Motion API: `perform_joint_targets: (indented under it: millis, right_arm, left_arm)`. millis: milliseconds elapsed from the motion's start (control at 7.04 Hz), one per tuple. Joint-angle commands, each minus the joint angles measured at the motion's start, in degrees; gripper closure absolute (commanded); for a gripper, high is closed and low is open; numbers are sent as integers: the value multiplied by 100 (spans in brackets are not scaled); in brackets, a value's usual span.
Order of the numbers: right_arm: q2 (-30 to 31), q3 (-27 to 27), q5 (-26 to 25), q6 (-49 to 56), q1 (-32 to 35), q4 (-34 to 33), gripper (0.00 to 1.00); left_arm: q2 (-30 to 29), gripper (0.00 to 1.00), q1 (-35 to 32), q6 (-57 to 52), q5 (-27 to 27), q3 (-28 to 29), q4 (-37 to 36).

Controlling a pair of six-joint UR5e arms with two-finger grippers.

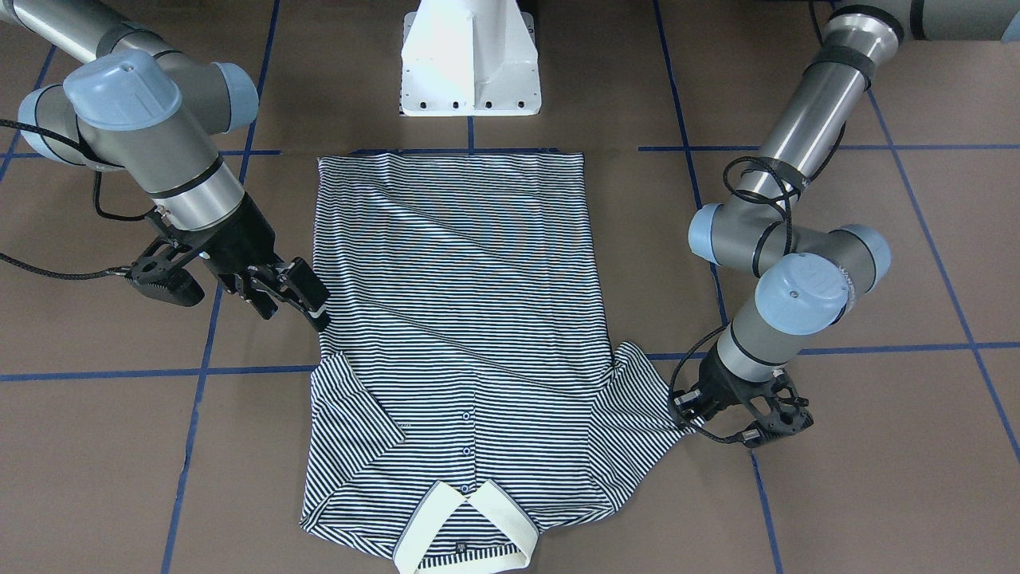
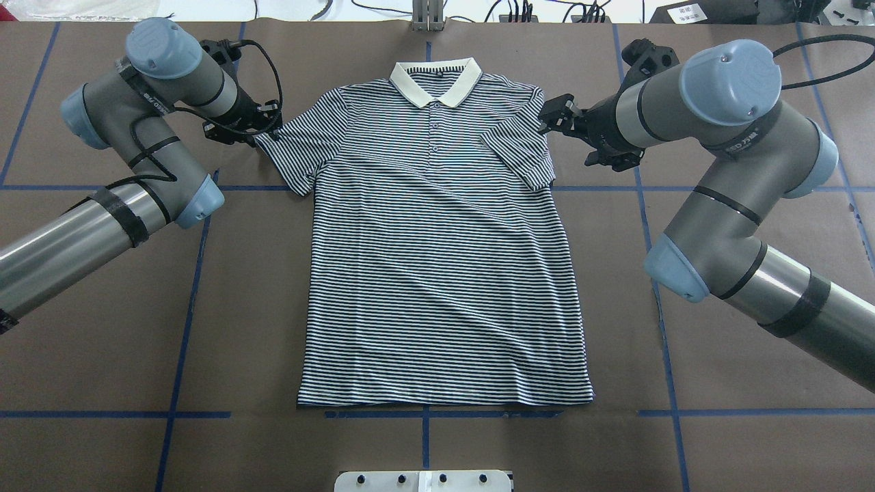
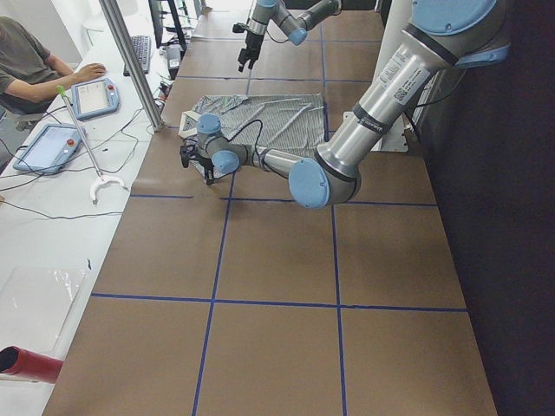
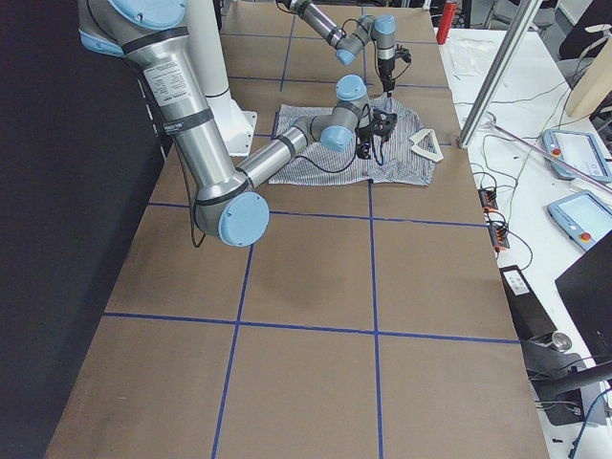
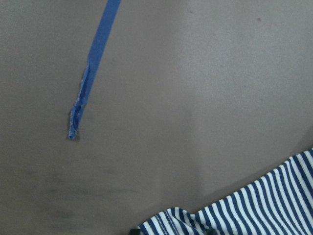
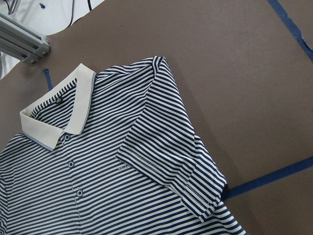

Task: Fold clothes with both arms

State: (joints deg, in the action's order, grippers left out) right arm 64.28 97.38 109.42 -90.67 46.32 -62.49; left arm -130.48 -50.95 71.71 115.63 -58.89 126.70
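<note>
The striped polo shirt (image 1: 462, 263) (image 2: 437, 273) lies flat and face up on the brown table, its cream collar (image 2: 435, 78) away from the robot. My left gripper (image 1: 687, 421) (image 2: 263, 130) is down at the tip of the spread-out sleeve. The left wrist view shows that sleeve's hem (image 5: 274, 200) at its bottom edge, and the jaws are closing but not yet shut on it. My right gripper (image 1: 291, 299) (image 2: 557, 116) is open and empty, raised beside the other sleeve (image 2: 519, 154) (image 6: 171, 166), which lies folded inward over the chest.
The white pedestal base (image 1: 470, 72) stands just beyond the shirt's hem. Blue tape lines (image 2: 184, 328) mark a grid on the table. An operator (image 3: 35, 61) sits with teach pendants at a side bench, behind an aluminium post (image 3: 130, 61).
</note>
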Motion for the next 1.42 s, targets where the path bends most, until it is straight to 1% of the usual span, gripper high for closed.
perform_joint_targets:
  millis: [0, 284, 426, 569, 711, 853, 995, 1137, 1279]
  right_arm:
    - [-4, 9, 0, -3, 0, 0, 0]
    - [-4, 0, 0, -3, 0, 0, 0]
    - [5, -9, 0, -3, -18, 0, 0]
    - [5, -9, 0, -3, -27, 0, 0]
    - [5, 0, 0, -3, -27, 0, 0]
    - [5, -9, -9, -3, -35, 0, 0]
    - [5, -9, -9, -3, -53, 0, 0]
    - [40, -9, -9, -3, -62, 0, 0]
    - [58, 0, -9, -3, -62, 0, 0]
  left_arm:
    - [5, 100, -3, 1, -31, 0, -4]
    - [-12, 100, -38, 1, 12, -191, -74]
    - [-21, 100, -46, 27, 126, -524, -249]
    - [-73, 100, -38, 79, 240, -910, -694]
    - [-187, 100, -20, 158, 215, -1140, -1090]
    - [-449, 100, 76, 568, 197, -1116, -1129]
    - [-608, 100, 329, 755, 145, -1090, -1129]
    - [-810, 100, 444, 852, -143, -837, -1069]
    - [-1169, 100, 524, 862, -198, -330, -964]
